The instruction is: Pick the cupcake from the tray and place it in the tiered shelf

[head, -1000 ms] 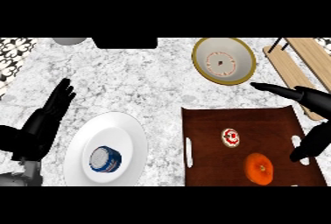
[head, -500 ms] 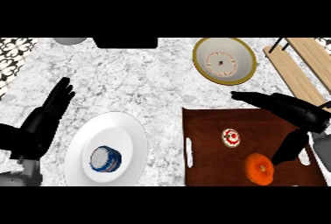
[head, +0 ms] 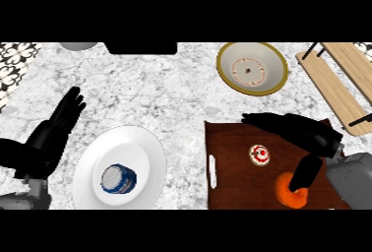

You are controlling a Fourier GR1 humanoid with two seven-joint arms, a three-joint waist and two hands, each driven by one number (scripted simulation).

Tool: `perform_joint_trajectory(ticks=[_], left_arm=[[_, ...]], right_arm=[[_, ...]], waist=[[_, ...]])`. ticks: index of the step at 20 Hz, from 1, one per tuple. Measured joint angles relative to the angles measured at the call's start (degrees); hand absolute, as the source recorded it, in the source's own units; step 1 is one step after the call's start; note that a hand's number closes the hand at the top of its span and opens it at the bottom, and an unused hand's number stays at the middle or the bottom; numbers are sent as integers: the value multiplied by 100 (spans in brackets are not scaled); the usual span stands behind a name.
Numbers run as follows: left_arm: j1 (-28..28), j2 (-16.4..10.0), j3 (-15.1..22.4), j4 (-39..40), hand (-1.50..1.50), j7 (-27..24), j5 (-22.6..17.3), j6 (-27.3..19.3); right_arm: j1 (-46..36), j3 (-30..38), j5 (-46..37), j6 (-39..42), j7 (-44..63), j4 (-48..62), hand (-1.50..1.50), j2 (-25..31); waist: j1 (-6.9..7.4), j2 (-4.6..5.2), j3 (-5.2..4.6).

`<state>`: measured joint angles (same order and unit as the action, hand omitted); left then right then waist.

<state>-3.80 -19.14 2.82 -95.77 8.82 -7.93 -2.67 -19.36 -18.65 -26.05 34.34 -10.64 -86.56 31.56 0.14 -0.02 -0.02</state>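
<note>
Kitchen. A marble counter (head: pixel 167 93) carries tableware and food: a white plate (head: pixel 134 147), a yellow-rimmed bowl (head: pixel 253 68), and a brown serving tray (head: pixel 236 142) bearing a cupcake (head: pixel 259 153). A wooden tiered shelf (head: pixel 328 78) is at the right; patterned tile (head: pixel 15 59) is at the left edge.

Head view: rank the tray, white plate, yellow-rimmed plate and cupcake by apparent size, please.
1. tray, largest, even with the view's lower edge cutting it off
2. white plate
3. yellow-rimmed plate, set farther back, so only its look is ranked
4. cupcake, clearly smallest
</note>
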Motion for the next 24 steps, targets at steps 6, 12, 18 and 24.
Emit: perform_joint_trajectory(ticks=[6,12,18,24], left_arm=[[21,83,-146,85,0,-56,49,155],[124,143,-259,-116,0,7,136,275],[69,228,-339,-107,0,64,189,379],[177,333,-453,-123,0,21,264,534]], right_arm=[[135,-169,-545,277,199,-72,-150,-103],[90,-202,-1234,153,97,165,-150,-214],[48,-246,-1904,2,307,320,-150,-390],[-67,-111,-2352,86,107,805,-150,-519]], waist=[[-1,1,2],[6,2,3],[6,3,3],[11,3,2]])
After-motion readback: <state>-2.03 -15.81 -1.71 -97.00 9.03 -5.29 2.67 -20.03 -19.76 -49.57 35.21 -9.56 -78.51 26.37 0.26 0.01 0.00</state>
